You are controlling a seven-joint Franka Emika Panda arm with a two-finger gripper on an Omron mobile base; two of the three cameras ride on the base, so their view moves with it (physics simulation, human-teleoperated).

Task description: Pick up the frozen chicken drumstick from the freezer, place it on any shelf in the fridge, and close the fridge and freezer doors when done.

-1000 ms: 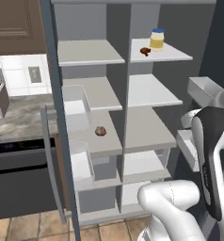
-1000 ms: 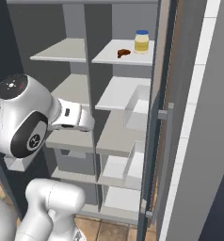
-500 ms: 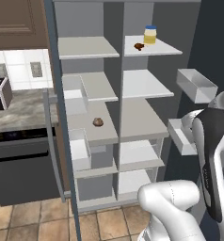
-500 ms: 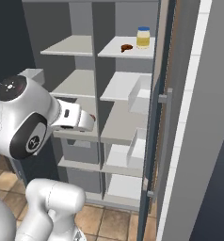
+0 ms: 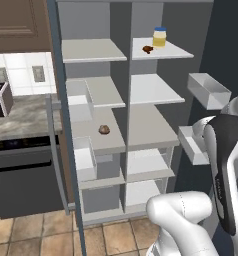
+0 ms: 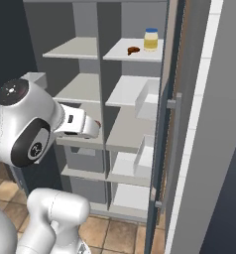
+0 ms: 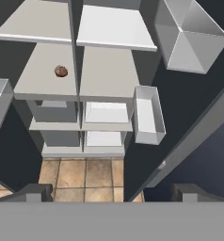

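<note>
Tiled kitchen floor (image 7: 85,174) before both open doors (image 5: 61,125), claw (image 7: 112,193) seemingly released, well short of the shelves (image 7: 109,70).

Drumstick (image 5: 147,49) lies just left of jar (image 5: 160,36) on the freezer's (image 5: 156,90) top shelf.

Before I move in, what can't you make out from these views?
- frozen chicken drumstick: too small in both base views to tell its shape, or whether it touches the jar.
- round lump: in the right base view the arm covers nearly all of it.
- doors: outer faces turned away in both base views, so no control panel can be seen to tell freezer from fridge.
</note>
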